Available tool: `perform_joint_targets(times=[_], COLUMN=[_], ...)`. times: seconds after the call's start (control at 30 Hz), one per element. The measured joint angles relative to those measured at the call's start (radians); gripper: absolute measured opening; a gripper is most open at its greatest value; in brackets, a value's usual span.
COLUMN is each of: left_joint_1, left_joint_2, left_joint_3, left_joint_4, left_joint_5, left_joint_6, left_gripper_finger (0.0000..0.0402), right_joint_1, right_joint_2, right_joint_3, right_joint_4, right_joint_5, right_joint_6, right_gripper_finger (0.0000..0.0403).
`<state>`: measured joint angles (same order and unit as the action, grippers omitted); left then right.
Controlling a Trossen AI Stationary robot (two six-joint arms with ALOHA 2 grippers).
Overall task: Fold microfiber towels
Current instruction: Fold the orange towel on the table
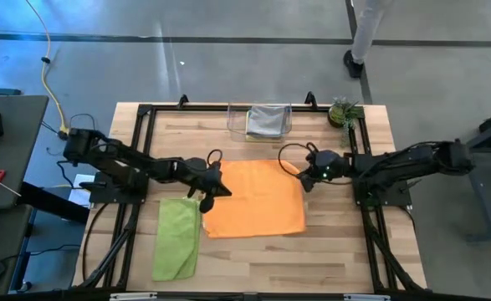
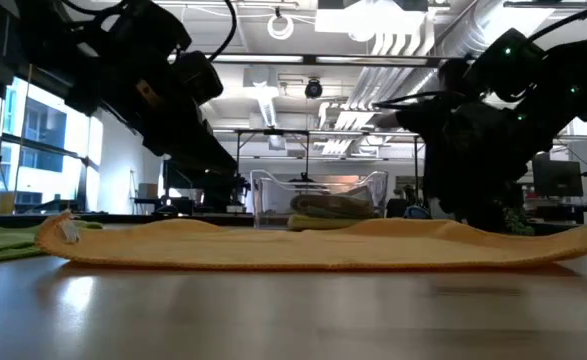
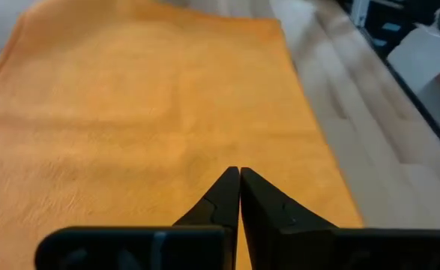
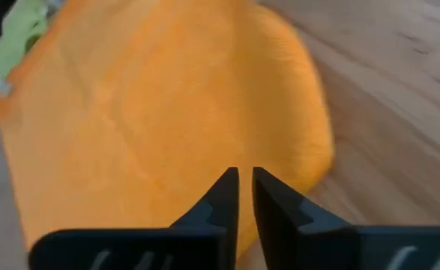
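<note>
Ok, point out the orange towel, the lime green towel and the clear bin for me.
orange towel (image 1: pixel 258 201): high view, middle of the spread cloth.
lime green towel (image 1: pixel 176 241): high view, centre of the cloth.
clear bin (image 1: pixel 232 119): high view, its left wall.

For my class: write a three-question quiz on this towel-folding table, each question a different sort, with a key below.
1. True or false: the lime green towel lies spread on top of the orange towel.
2. Multiple choice: where does the clear plastic bin stand? A) at the table's far edge, beyond the orange towel; B) on the lime green towel; C) off the table.
3. Fill in: the left gripper is at the orange towel's ___ edge, while the right gripper is at its right edge.

Key
1. False: it lies on the table beside the orange towel, at its left.
2. A; a grey cloth sits inside.
3. left
</note>
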<state>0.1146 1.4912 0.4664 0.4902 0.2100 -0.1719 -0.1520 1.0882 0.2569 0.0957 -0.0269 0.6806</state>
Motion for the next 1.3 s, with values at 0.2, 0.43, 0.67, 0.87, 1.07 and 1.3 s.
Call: perform_joint_targets(times=[0.2, 0.43, 0.67, 0.87, 1.07, 1.3], left_joint_1=[0.049, 0.124, 0.196, 0.241, 0.275, 0.285], left_joint_2=[-0.005, -0.007, -0.007, -0.007, -0.007, -0.007], left_joint_3=[0.0, 0.0, 0.0, 0.0, 0.0, 0.0], left_joint_4=[0.002, 0.035, 0.039, 0.039, 0.039, 0.039], left_joint_5=[0.018, 0.018, 0.02, 0.049, 0.049, 0.049], left_joint_6=[-0.001, 0.013, 0.045, 0.053, 0.055, 0.053], left_gripper_finger=[0.0001, 0.0, 0.0, 0.0, 0.0, 0.0], right_joint_1=[-0.072, -0.12, -0.167, -0.192, -0.159, -0.108], right_joint_2=[0.0, 0.059, 0.189, 0.27, 0.273, 0.271], right_joint_3=[0.0, 0.0, 0.0, 0.0, 0.008, 0.082], right_joint_4=[-0.059, -0.023, 0.176, 0.346, 0.485, 0.319], right_joint_5=[0.032, 0.023, -0.059, -0.097, -0.138, -0.13], right_joint_6=[0.188, 0.342, 0.352, 0.258, 0.03, -0.081], right_gripper_finger=[0.0098, 0.0162, 0.0149, 0.012, 0.0086, 0.0066])
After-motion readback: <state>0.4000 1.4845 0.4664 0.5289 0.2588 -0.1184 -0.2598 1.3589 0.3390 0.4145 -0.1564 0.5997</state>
